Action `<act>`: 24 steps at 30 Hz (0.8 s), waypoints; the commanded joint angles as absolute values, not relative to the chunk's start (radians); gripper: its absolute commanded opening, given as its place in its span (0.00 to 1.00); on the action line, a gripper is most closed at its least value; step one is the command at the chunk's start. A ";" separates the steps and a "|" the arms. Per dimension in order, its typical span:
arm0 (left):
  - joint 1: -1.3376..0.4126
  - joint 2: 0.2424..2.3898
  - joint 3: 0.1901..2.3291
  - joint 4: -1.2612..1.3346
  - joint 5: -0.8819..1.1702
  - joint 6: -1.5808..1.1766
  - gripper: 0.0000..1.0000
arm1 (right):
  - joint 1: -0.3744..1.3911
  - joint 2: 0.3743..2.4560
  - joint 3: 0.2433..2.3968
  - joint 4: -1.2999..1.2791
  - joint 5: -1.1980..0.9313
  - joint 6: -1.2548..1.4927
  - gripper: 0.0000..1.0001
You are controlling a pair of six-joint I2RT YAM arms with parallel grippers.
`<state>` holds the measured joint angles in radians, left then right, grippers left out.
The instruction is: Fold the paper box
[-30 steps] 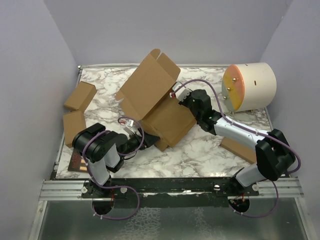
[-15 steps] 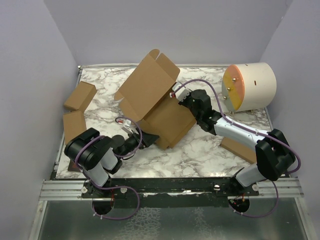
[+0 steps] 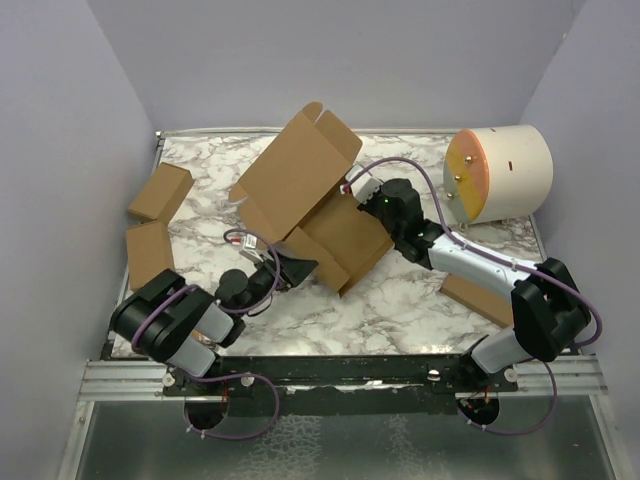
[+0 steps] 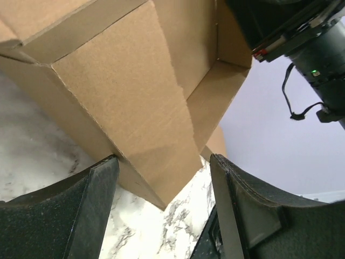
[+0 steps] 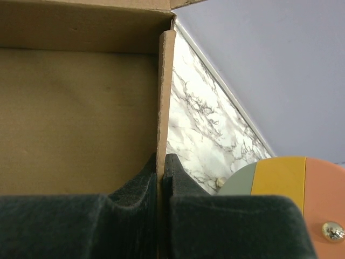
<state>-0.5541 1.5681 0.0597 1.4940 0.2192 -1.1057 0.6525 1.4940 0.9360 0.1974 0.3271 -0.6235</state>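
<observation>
Your paper box (image 3: 310,205) sits half-folded at the middle of the marble table (image 3: 400,300), its lid tilted up toward the back wall. Your right gripper (image 5: 161,167) pinches one thin side wall of the box, jaws nearly together. Your left gripper (image 4: 161,162) stands wide apart at the box's near corner, gripping nothing. A cream cylinder (image 3: 510,170) lies at far right.

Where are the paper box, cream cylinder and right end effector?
paper box (image 3: 298,172), top external view, raised lid panel.
cream cylinder (image 3: 517,165), top external view, curved side.
right end effector (image 5: 162,165), right wrist view, between fingertips.
</observation>
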 commanded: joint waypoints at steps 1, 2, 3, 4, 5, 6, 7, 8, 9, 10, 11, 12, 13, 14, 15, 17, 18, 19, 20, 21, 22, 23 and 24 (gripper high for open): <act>-0.582 1.434 0.115 1.287 0.143 -1.097 0.70 | 0.657 1.469 0.998 0.141 0.285 -0.580 0.01; -0.585 1.411 0.133 1.225 0.136 -1.091 0.70 | 0.659 1.467 1.011 0.126 0.280 -0.572 0.01; -0.587 1.397 0.146 1.178 0.134 -1.085 0.70 | 0.664 1.465 1.021 0.114 0.274 -0.565 0.01; -0.587 1.386 0.158 1.145 0.131 -1.081 0.70 | 0.668 1.463 1.031 0.105 0.270 -0.559 0.01; -0.588 1.380 0.168 1.114 0.131 -1.079 0.70 | 0.671 1.459 1.039 0.095 0.264 -0.552 0.01; -0.588 1.378 0.178 1.089 0.130 -1.075 0.70 | 0.673 1.457 1.047 0.087 0.258 -0.545 0.01; -0.588 1.379 0.187 1.068 0.133 -1.072 0.70 | 0.673 1.455 1.052 0.080 0.255 -0.538 0.01; -0.588 1.384 0.193 1.046 0.136 -1.071 0.70 | 0.673 1.455 1.056 0.076 0.255 -0.536 0.01; -0.588 1.390 0.196 1.040 0.137 -1.074 0.69 | 0.673 1.454 1.057 0.074 0.254 -0.535 0.01; -0.588 1.394 0.196 1.037 0.138 -1.081 0.70 | 0.673 1.455 1.054 0.078 0.257 -0.536 0.01; -0.587 1.397 0.193 1.036 0.139 -1.085 0.70 | 0.673 1.455 1.049 0.083 0.259 -0.537 0.01; -0.587 1.399 0.189 1.036 0.140 -1.089 0.70 | 0.673 1.454 1.043 0.087 0.261 -0.537 0.01; -0.588 1.395 0.183 1.034 0.141 -1.093 0.70 | 0.673 1.453 1.039 0.091 0.262 -0.536 0.01; -0.588 1.393 0.178 1.034 0.141 -1.094 0.70 | 0.673 1.453 1.035 0.095 0.262 -0.535 0.01; -0.588 1.387 0.173 1.025 0.140 -1.094 0.70 | 0.673 1.452 1.032 0.097 0.262 -0.535 0.01; -0.588 1.374 0.170 0.996 0.139 -1.089 0.71 | 0.673 1.455 1.031 0.097 0.260 -0.535 0.01; -0.588 1.367 0.169 0.980 0.137 -1.087 0.71 | 0.673 1.456 1.033 0.095 0.258 -0.534 0.01; -0.588 1.361 0.170 0.968 0.135 -1.084 0.71 | 0.673 1.458 1.036 0.090 0.256 -0.532 0.01; -0.589 1.356 0.169 0.955 0.130 -1.084 0.71 | 0.673 1.458 1.039 0.086 0.254 -0.530 0.01; -0.589 1.351 0.171 0.937 0.123 -1.084 0.70 | 0.673 1.459 1.042 0.081 0.251 -0.528 0.01; -0.590 1.345 0.175 0.914 0.115 -1.085 0.70 | 0.673 1.461 1.044 0.078 0.249 -0.526 0.01; -0.592 1.340 0.177 0.895 0.104 -1.086 0.70 | 0.673 1.464 1.045 0.076 0.249 -0.525 0.01; -0.594 1.336 0.176 0.885 0.096 -1.091 0.70 | 0.673 1.466 1.046 0.073 0.245 -0.522 0.01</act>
<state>-0.5823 1.3666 0.1741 0.9623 0.1467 -1.0904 0.6621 1.4807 1.0294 0.0742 0.2832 -0.5560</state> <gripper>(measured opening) 0.704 0.038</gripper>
